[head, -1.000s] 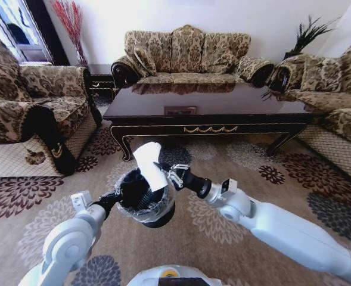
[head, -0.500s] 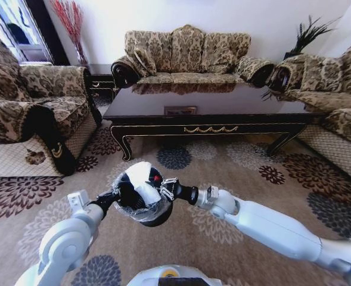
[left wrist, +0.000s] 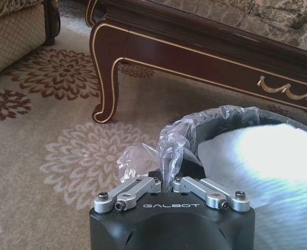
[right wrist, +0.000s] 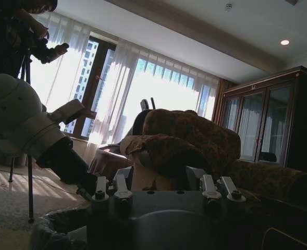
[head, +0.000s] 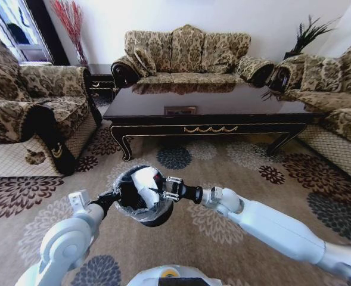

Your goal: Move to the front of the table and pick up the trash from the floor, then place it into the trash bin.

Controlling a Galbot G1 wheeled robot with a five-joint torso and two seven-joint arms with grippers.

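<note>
Napkin in the lifted bin

The left claw (left wrist: 170, 183) grips the trash bin (head: 144, 195) by its bagged rim, above the carpet; the white napkin (head: 146, 180) lies inside, the right claw (head: 161, 188) at its mouth, fingers spread open; the table (head: 223, 107) stands beyond.

Left gripper (left wrist: 170, 182): fingertips buried in the crinkled clear liner at the trash bin (left wrist: 231, 121) rim, contact with the black wall itself hidden; bin's far side cut off by the left wrist view's edge. White trash (head: 145, 179) inside the bin is washed out to a bright patch in the left wrist view, no folds or separate pieces legible, any smaller scraps too small to tell. Right gripper (head: 163, 189): fingertips spread open at the bin's mouth in the head view, backlit dark in the right wrist view.
</note>
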